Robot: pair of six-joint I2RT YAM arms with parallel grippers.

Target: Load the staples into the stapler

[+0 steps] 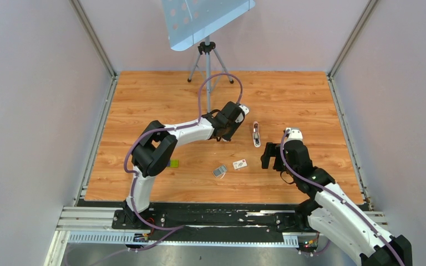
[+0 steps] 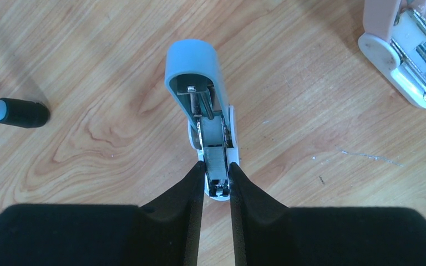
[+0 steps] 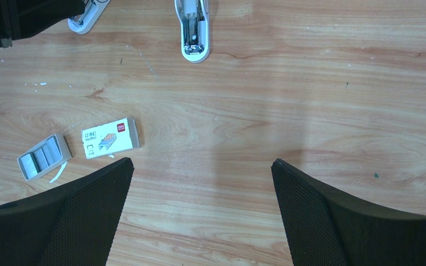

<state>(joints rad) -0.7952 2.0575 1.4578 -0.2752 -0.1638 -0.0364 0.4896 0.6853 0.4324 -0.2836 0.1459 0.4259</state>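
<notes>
Your left gripper (image 2: 217, 169) is drawn in to a narrow gap on the staple strip (image 2: 217, 162). The strip lies in the open channel of the blue stapler (image 2: 194, 66), at the end nearest you. You cannot tell from the wrist view whether the pads bear on the strip alone or on the channel walls too. The blue lid is swung back and away from you, so the channel is fully exposed on the table (image 2: 310, 183). My read is that you are seating the strip. Check that it lies flat and square between the walls before you let go. Then part the jaws only a little and lift straight up, because a sideways drag would likely tip the strip or pull the light stapler along. The pink stapler (image 2: 405, 52) lies open on the wood to the right and a little beyond the blue one. It is near but not touching, and the top view shows it between the two arms. Your right gripper (image 3: 202, 162) hangs over bare wood with its jaws spread wide and nothing in them. It is free to steady a base when you fold the lid down. Nearer the arm bases lie the grey tray of spare staples (image 3: 43, 157) and, just beside it, the white staple box (image 3: 111, 137).
</notes>
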